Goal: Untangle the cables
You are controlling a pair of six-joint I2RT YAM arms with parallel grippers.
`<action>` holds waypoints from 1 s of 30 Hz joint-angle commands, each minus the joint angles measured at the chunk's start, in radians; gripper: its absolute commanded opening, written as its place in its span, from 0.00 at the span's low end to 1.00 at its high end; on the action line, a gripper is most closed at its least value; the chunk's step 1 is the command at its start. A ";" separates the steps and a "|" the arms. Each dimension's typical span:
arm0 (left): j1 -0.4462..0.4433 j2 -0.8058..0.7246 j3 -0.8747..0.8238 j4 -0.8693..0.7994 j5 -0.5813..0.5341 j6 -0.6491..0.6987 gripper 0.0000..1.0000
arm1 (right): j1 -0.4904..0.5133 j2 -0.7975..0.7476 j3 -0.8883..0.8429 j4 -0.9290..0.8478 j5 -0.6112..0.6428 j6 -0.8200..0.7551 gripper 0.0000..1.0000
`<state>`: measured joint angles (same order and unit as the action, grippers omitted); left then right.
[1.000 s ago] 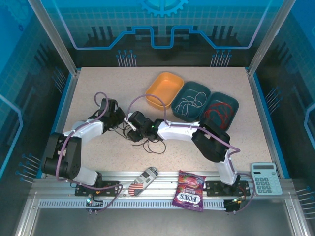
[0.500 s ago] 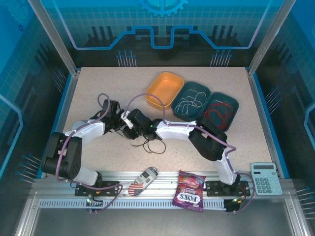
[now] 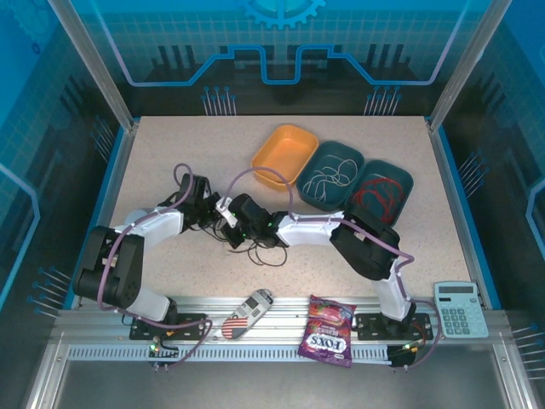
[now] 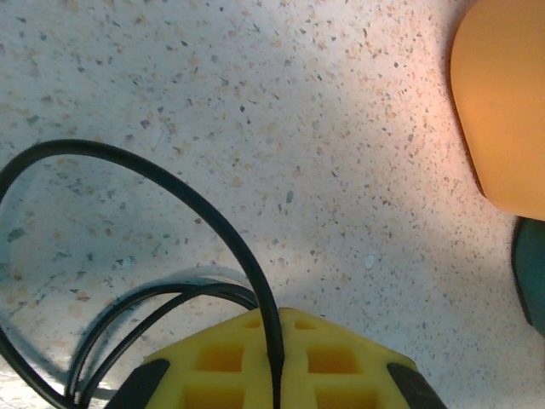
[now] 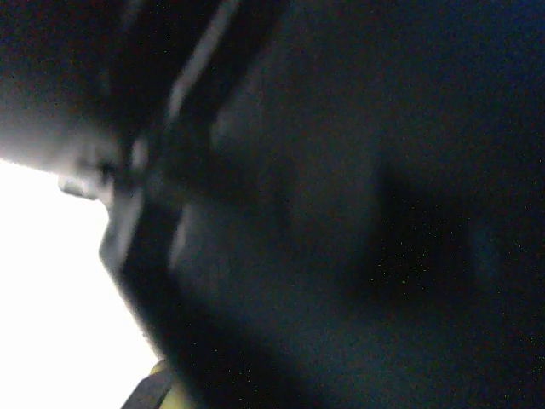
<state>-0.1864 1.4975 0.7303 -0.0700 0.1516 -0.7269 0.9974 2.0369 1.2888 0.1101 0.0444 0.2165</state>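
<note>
Black cable (image 4: pixel 77 146) sits pinched in my clenched left gripper (image 3: pixel 210 215), its loose loops trailing toward five o'clock on the table (image 3: pixel 170 153), beneath my right gripper (image 3: pixel 228 223), closed alongside, catch unclear.

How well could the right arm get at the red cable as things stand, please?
Probably yes: the red cable lies uncovered in its open tray on that arm's side. First the right claw, shut beside the black cable, must pull back.
</note>
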 commanded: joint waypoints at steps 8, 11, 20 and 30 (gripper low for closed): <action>-0.004 -0.026 0.042 0.065 0.079 -0.006 0.01 | 0.015 -0.111 -0.145 -0.047 0.041 0.036 0.00; -0.002 -0.030 0.038 0.063 0.077 0.002 0.01 | 0.017 -0.151 -0.158 -0.058 0.061 0.040 0.00; -0.002 -0.057 0.017 0.065 0.071 0.027 0.01 | 0.023 -0.306 -0.149 -0.119 0.133 0.048 0.00; -0.002 -0.066 -0.005 0.088 0.082 0.026 0.01 | 0.027 -0.456 -0.097 -0.199 0.274 0.038 0.00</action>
<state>-0.1864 1.4628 0.7429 -0.0086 0.2077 -0.7235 1.0145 1.6337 1.1526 -0.0475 0.2493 0.2539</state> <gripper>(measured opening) 0.067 0.062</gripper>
